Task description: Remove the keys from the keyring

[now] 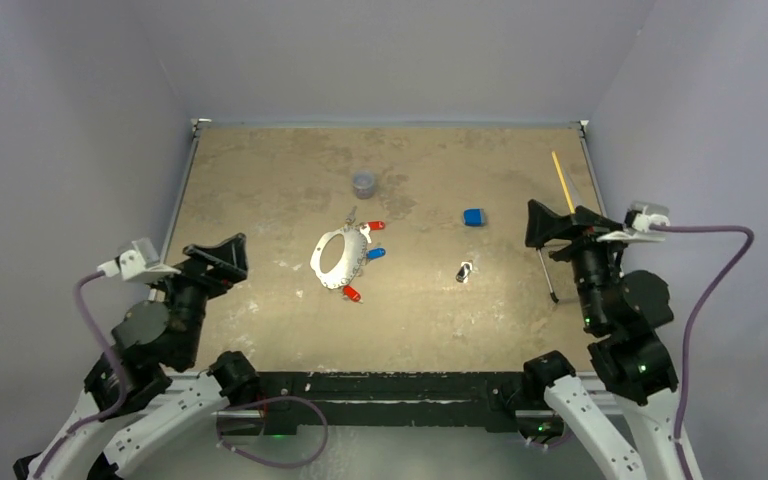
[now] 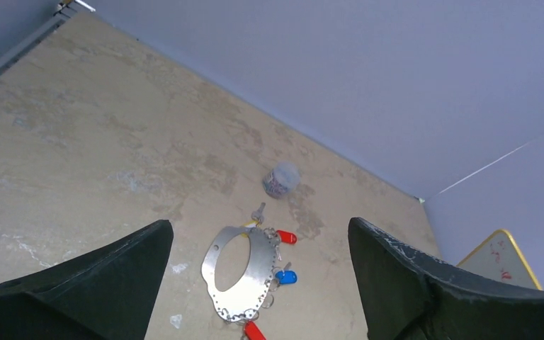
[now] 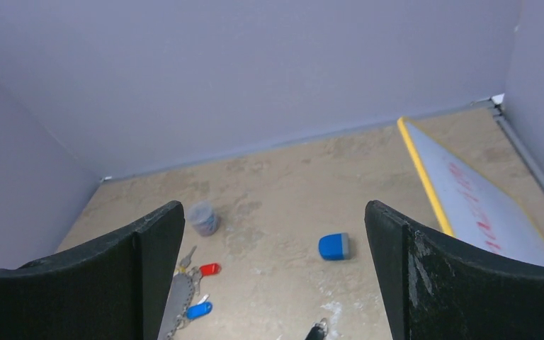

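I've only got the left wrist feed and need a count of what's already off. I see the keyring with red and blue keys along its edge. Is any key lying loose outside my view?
Observer: Yes. The top view shows a black key lying alone on the table, to the right of the keyring and clear of it.
Operator: Does the right arm have hold of it?
Observer: No. The right gripper is open with nothing between its fingers, and the black key lies on the table ahead of it.
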Robot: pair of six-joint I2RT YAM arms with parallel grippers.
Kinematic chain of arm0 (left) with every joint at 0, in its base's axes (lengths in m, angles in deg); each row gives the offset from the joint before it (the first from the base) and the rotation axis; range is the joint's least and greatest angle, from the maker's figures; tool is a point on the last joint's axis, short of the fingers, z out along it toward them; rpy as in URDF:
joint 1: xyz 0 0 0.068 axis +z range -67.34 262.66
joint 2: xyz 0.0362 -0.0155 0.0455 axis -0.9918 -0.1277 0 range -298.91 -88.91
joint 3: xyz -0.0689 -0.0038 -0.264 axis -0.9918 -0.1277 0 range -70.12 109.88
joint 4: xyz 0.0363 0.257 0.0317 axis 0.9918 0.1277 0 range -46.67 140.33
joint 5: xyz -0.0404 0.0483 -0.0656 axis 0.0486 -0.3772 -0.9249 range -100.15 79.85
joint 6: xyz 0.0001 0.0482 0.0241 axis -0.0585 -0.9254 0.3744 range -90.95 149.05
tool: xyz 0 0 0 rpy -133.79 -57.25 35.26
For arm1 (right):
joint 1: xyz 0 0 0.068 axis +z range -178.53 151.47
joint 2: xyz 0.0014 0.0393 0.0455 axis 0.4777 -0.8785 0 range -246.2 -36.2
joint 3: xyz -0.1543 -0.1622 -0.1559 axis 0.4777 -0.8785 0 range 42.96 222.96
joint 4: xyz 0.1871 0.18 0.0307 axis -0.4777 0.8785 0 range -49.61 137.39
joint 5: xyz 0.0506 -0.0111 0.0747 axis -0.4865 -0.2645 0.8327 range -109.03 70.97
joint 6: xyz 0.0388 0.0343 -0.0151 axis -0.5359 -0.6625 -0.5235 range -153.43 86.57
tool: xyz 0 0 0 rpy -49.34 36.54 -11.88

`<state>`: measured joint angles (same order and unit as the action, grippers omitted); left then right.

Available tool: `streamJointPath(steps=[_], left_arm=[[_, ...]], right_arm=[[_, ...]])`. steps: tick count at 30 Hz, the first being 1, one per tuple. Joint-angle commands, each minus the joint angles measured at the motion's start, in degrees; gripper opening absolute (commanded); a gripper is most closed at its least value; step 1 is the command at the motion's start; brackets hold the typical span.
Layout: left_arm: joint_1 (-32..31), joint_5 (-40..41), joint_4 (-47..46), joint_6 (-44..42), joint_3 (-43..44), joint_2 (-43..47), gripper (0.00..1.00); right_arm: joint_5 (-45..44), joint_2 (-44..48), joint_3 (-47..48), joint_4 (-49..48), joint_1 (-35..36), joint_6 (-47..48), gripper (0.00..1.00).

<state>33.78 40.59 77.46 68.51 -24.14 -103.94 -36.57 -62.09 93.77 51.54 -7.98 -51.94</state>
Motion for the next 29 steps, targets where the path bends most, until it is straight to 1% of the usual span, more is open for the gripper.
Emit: streamJointPath(steps=[1,5,9,13,15,19,24,29], left_arm=[[-0.2,-0.2,0.2,-11.4,2.9,4.0,0.93],[-0.2,0.9,-0.8,-17.1,3.1,5.2,0.94],[-0.2,2.7,-2.2,-20.6,1.0,5.7,0.95],[-0.2,3.1,-3.7,-21.2,-1.5,7.0,0.96],[-0.1,3.3,-3.4,-21.3,-1.8,7.7,0.97],[0.4,4.4,-3.4,-21.0,-3.0,9.8,0.97],[4.8,0.6,-6.2,-22.7,-5.4,13.1,0.98],[10.2,-2.0,-7.5,-23.6,-6.3,12.7,0.99]], right_arm=[[-6.4,5.5,-0.1,-2.3,-0.1,5.9,0.99],[-9.7,11.6,-3.0,-5.2,-0.1,8.3,0.99],[-12.7,17.2,-7.0,-8.8,-0.1,10.1,0.99],[-14.7,21.2,-10.6,-11.0,-0.1,10.9,0.99],[-15.4,22.6,-12.2,-11.0,-0.1,11.0,0.99],[-15.9,25.5,-15.2,-14.0,-0.1,11.2,0.99],[-16.4,25.8,-16.7,-14.7,-0.1,11.3,0.99],[-15.6,25.8,-17.5,-15.1,0.0,11.4,0.99]])
